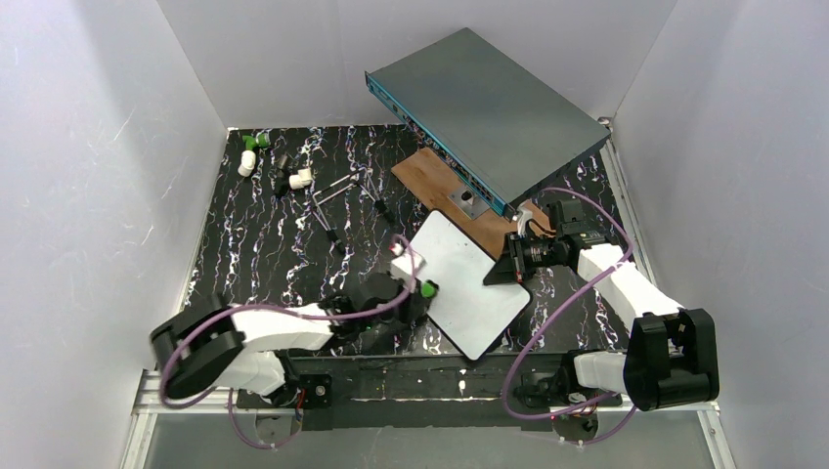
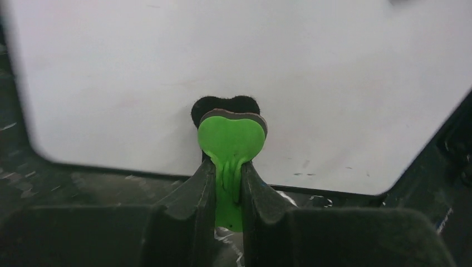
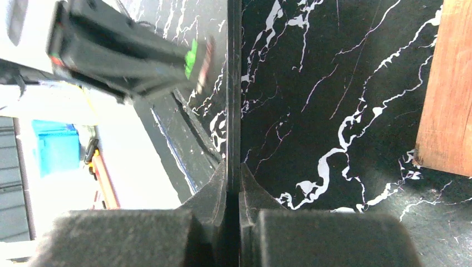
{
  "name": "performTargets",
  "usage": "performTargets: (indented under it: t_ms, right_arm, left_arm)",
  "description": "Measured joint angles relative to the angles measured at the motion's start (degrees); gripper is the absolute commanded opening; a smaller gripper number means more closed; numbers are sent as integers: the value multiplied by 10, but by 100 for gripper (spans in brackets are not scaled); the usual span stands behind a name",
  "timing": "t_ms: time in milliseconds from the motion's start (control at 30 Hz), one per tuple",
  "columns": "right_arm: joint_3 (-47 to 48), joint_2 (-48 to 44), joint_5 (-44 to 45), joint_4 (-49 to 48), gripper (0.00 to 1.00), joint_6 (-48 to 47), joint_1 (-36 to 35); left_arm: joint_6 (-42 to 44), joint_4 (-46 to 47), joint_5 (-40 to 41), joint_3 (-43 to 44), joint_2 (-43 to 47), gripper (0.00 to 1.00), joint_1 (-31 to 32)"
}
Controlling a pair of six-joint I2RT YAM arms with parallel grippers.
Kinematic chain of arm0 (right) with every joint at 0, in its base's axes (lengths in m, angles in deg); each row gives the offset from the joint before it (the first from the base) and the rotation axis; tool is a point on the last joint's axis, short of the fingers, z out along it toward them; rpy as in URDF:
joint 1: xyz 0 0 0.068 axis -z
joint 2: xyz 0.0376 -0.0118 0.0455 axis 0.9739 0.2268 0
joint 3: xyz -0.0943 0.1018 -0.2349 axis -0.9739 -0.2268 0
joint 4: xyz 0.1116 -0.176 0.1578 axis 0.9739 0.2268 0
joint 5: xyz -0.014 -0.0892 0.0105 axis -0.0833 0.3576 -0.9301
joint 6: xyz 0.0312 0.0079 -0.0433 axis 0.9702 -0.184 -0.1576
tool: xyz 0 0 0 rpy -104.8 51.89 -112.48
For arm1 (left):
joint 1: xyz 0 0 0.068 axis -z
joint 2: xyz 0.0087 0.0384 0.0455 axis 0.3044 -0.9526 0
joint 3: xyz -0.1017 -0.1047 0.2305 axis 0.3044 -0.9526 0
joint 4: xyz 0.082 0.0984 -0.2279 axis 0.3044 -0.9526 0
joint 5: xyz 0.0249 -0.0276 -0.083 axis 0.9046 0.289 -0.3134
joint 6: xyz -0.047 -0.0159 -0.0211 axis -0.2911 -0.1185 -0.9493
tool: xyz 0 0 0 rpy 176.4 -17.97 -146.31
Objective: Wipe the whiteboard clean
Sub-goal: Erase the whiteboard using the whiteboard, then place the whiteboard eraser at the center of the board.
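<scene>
**Clutter on the black marbled table (image 1: 264, 254)**

At the far right, a grey-teal metal box (image 1: 486, 117), with a row of ports along its front edge, lying over the far side of a brown wooden plank (image 1: 422, 176). On the plank, just beside that edge, a small silvery square fitting (image 1: 467, 202) with a dark hole. In the far left corner, a green-and-white piece (image 1: 256, 142) and a white cylinder (image 1: 246, 163). Nearby, a second white cylinder (image 1: 301, 178). Between these and the plank, a few thin rods (image 1: 339, 188), scattered. All round, plain white walls (image 1: 98, 147).
</scene>
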Motion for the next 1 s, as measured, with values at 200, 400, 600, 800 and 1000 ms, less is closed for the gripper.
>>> performTargets:
  t_ms: [200, 400, 600, 800, 1000]
  right_arm:
    - [0, 0, -2, 9, 1, -12, -2]
    - [0, -4, -3, 11, 1, -17, -2]
    - [0, -4, -3, 11, 1, -18, -2]
    - [0, -5, -3, 12, 1, -19, -2]
    - [0, -7, -3, 13, 1, -21, -2]
  left_arm:
    - [-78, -203, 46, -14, 181, 12, -65]
    - [-157, -385, 77, -35, 248, 31, -81]
    - [-192, -457, 95, -23, 202, 59, -88]
    - [-191, -465, 98, 9, 159, 75, -91]
    - [-186, -481, 89, 9, 192, 82, -96]
